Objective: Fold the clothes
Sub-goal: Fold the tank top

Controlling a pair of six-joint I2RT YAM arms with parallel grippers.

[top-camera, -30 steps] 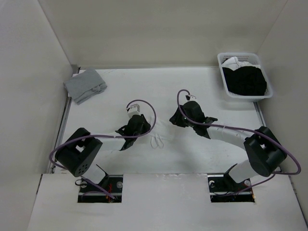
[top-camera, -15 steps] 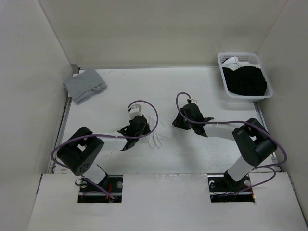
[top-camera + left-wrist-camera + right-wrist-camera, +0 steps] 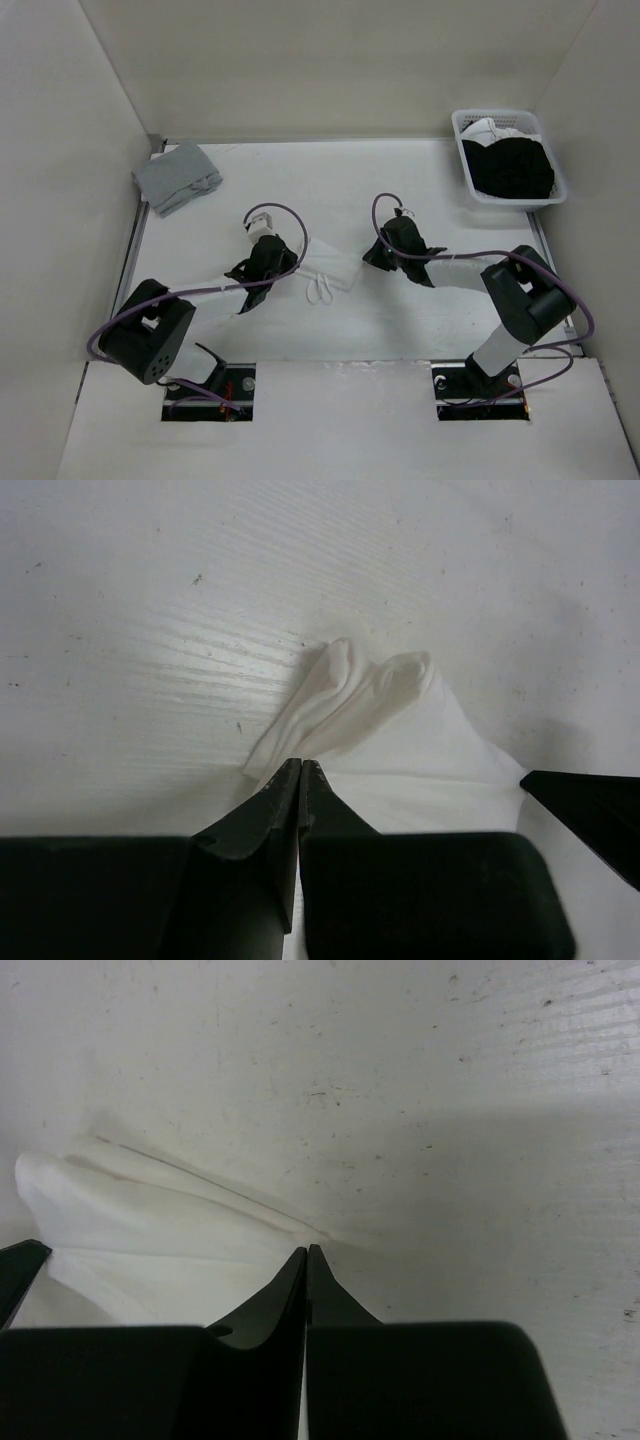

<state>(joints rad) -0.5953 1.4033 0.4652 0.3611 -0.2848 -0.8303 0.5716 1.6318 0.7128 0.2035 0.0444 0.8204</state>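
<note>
The clothes [image 3: 332,266] are a thin white camisole, its narrow straps [image 3: 320,291] looped on the table toward the near edge. It spans the gap between both grippers and is pulled into raised creases. My left gripper [image 3: 283,256] is shut, its tips [image 3: 300,764] pinching the bunched left edge of the clothes [image 3: 400,720]. My right gripper [image 3: 377,256] is shut too, its tips [image 3: 307,1250] at the right edge, where a crease of the clothes [image 3: 150,1220] runs into them. The rest of the fabric lies between the two grippers.
A folded grey garment [image 3: 177,177] lies at the back left of the white table [image 3: 300,190]. A white basket [image 3: 466,150] with a black clothing pile [image 3: 513,168] stands at the back right. Walls close in on three sides.
Both grippers have shut on the camisole's edges. The left wrist has shifted back and to the left, and the fabric now stands out in raised folds between the grippers.
</note>
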